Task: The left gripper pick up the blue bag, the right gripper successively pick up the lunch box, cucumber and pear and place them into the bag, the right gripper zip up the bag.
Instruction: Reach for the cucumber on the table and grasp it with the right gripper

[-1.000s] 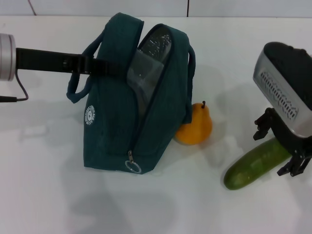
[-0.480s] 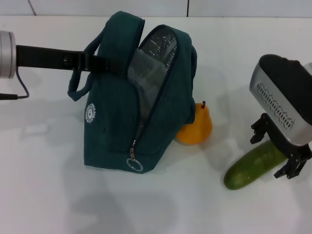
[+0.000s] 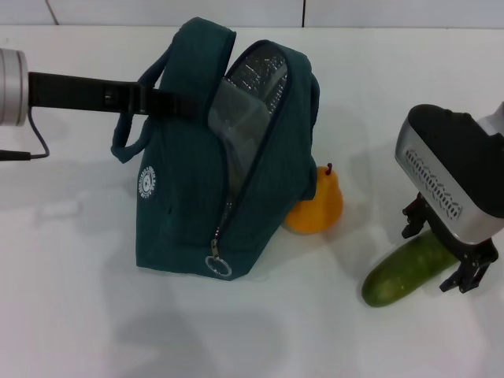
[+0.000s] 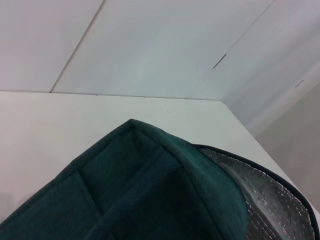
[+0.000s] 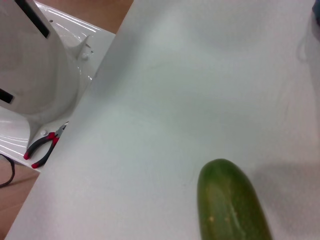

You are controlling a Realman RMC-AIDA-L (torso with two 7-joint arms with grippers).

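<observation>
1. Teal fabric makes up the blue bag (image 3: 209,150), which stands on the white table (image 3: 71,315) with its zipper open down the front, the silver lining (image 3: 248,87) showing in the gap and the metal ring zipper pull (image 3: 214,266) hanging near its base.
2. Reaching in from the side, the left gripper (image 3: 177,104) has its black fingers at the bag's upper edge, where a loop handle (image 3: 130,126) hangs beneath the arm; the fingers meet the fabric, but whether they clamp it cannot be told.
3. From the left wrist view, only the bag's top ridge (image 4: 150,145) and a strip of silver lining fill the lower part, just below that gripper.
4. On the far side of the bag from the left gripper, the pear (image 3: 315,203) sits on the table, touching the bag's lower corner.
5. Down at the table, the right gripper (image 3: 441,252) stands over the cucumber (image 3: 405,272), its two black fingers spread apart with one on each side of the cucumber's thicker end, not pressed onto it.
6. Beneath and between those fingers the cucumber lies flat, its other end pointing away toward the bag and pear, well apart from both.
7. In the right wrist view, the cucumber's rounded tip (image 5: 227,200) lies on the table, and beyond the table edge red-handled pliers (image 5: 44,147) rest on a white surface.
</observation>
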